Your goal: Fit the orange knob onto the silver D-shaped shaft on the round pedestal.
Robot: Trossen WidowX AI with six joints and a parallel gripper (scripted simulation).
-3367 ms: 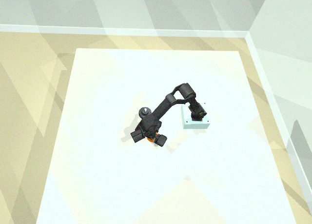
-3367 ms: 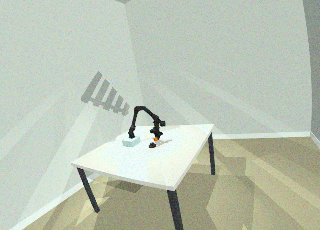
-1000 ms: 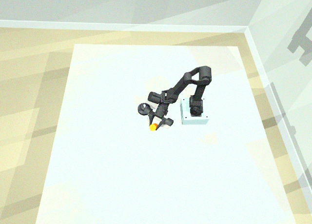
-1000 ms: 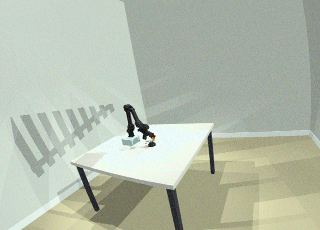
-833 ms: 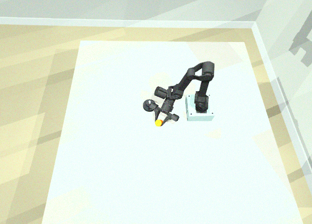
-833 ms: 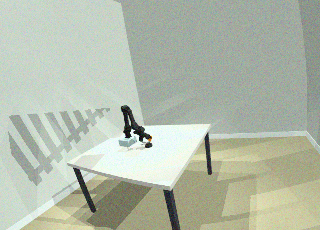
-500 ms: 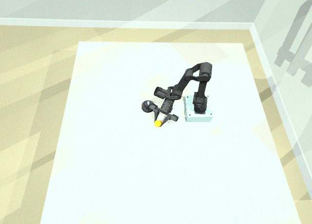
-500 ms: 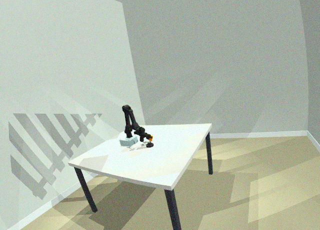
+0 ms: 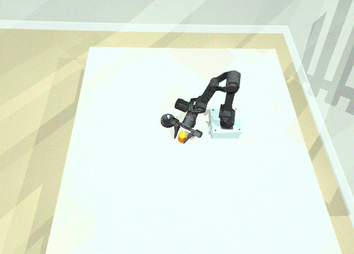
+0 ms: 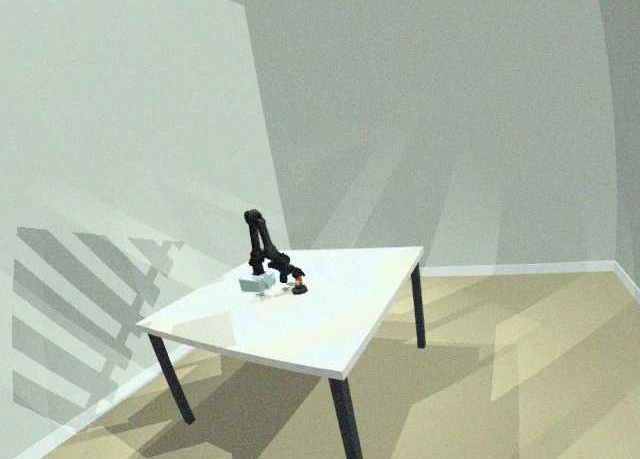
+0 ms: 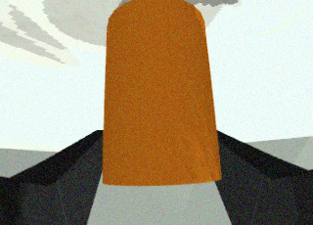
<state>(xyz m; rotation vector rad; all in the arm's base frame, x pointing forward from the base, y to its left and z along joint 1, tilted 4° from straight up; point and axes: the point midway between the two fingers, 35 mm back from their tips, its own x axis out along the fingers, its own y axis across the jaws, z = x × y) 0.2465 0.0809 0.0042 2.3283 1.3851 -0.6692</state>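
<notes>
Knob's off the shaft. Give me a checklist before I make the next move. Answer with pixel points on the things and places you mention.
1. Gripper [image 9: 179, 140] [image 10: 299, 277] [image 11: 155, 137] shut on the knob: not ok, the fingers stand open around it.
2. Orange knob [image 9: 181, 137] [image 10: 298, 280] [image 11: 158, 93] between the fingers: ok.
3. Knob over the round pedestal [image 9: 165, 122] [image 10: 299, 290]: not ok, the top view shows it off to one side.
4. Knob's flat lined up with the shaft's: cannot tell, the hole is hidden and the shaft too small to read.
5. Knob's underside resting on the table: cannot tell.
</notes>
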